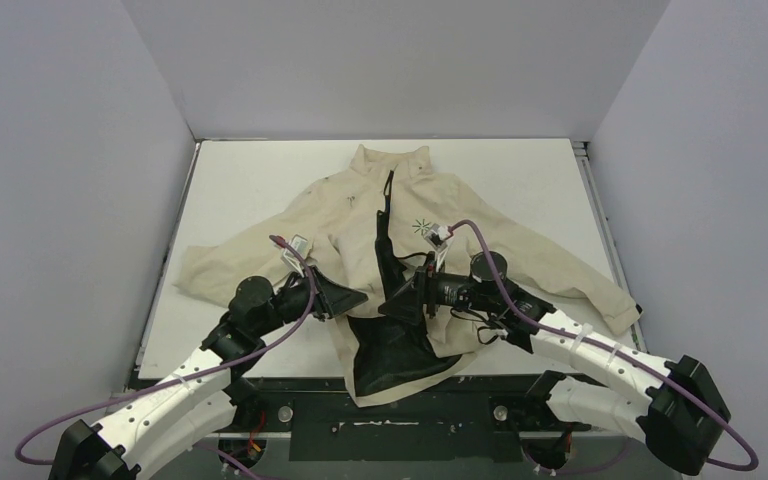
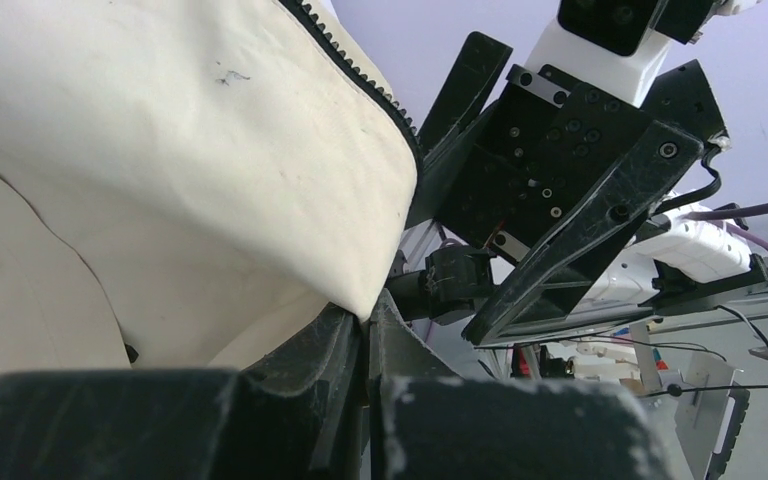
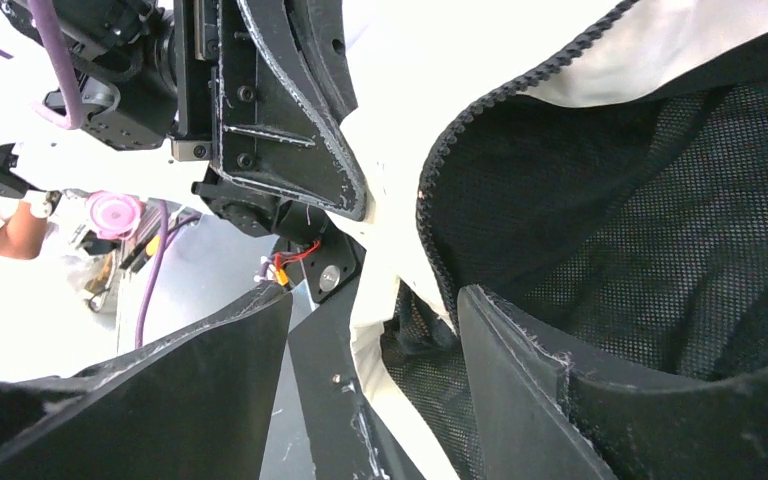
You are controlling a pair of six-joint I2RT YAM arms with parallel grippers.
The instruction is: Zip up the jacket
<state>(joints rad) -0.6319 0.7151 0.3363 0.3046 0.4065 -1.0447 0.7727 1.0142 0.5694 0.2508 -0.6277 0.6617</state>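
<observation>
The beige jacket lies flat on the table, collar at the far side. Its black zipper is joined near the collar and spread apart lower down, showing the black lining. My left gripper is shut on the lower corner of the jacket's left front panel; in the left wrist view the beige cloth is pinched between the pads. My right gripper faces it and is open. In the right wrist view the jacket's beige edge and zipper teeth run between its fingers, not pinched.
The white table is walled in by grey panels on three sides. The jacket's sleeves reach out left and right. The hem hangs over the near table edge. The two grippers are very close together.
</observation>
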